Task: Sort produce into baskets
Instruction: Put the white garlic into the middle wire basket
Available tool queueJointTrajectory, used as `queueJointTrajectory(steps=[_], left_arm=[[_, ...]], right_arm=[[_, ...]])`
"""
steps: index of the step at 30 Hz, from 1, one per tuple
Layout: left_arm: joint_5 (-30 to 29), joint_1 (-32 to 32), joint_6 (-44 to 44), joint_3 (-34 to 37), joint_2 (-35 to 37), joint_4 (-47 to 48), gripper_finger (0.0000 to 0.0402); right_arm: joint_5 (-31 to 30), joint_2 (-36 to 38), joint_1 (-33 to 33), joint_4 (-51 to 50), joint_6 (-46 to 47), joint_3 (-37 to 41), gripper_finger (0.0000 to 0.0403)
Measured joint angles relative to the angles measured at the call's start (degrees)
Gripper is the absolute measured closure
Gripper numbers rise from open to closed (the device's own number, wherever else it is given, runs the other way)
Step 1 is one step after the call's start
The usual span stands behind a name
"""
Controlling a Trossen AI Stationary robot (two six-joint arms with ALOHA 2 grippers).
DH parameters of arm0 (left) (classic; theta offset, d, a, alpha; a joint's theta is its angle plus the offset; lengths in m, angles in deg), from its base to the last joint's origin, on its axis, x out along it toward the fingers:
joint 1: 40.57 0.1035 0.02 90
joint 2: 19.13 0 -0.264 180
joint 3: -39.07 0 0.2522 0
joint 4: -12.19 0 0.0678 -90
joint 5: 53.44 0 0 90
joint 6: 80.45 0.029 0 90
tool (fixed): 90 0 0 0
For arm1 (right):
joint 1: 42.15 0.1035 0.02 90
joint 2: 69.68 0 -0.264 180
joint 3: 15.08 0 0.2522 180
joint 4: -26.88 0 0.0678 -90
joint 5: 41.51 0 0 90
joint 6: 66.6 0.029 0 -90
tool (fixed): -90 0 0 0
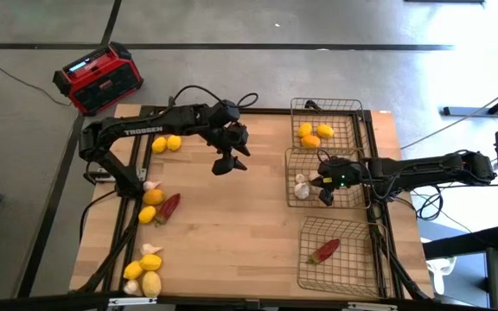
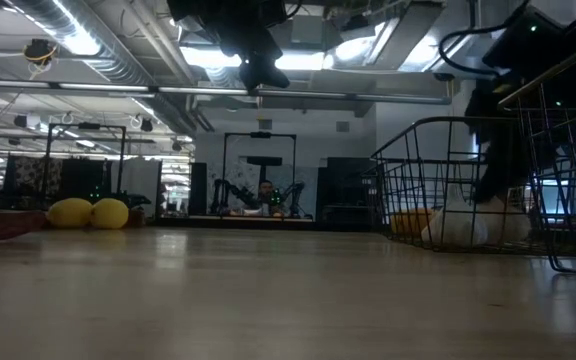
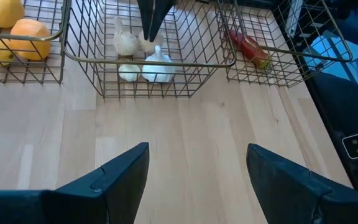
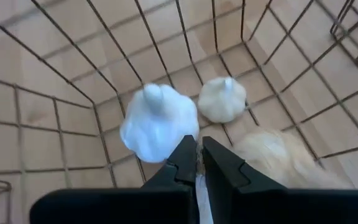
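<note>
lemons (image 1: 316, 133) far basket | garlic (image 1: 301, 187) middle | chili (image 1: 324, 250) near

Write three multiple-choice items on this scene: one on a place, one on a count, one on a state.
1. Where is the right gripper?
A. over the middle basket
B. by the radio
C. over bare table

2. How many chili peppers lie in the nearest basket?
A. three
B. one
C. none

3. The left gripper's fingers are:
A. shut on a lemon
B. shut, empty
C. open, empty

Answers: 1 A, it hangs above the garlic there. 2 B, a single chili pepper shows. 3 C, bare wood shows between them.
</note>
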Motion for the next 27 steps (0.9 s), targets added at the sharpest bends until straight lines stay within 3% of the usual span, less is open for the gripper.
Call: queueJointTrajectory(steps=[12, 20, 27], left_arm=[[0.00, 0.00, 0.00, 0.00, 0.00, -0.02, 0.0137], [0.00, 0.00, 0.00, 0.00, 0.00, -0.02, 0.0137], [0.00, 0.00, 0.00, 0.00, 0.00, -0.02, 0.0137]], right_arm=[[-2.74, 0.04, 0.00, 2.62, 0.33, 2.15, 0.0384], [-2.32, 0.00, 0.00, 0.94, -0.30, 1.70, 0.0314], [-1.43, -0.02, 0.02, -9.26, -3.68, -7.96, 0.0284]])
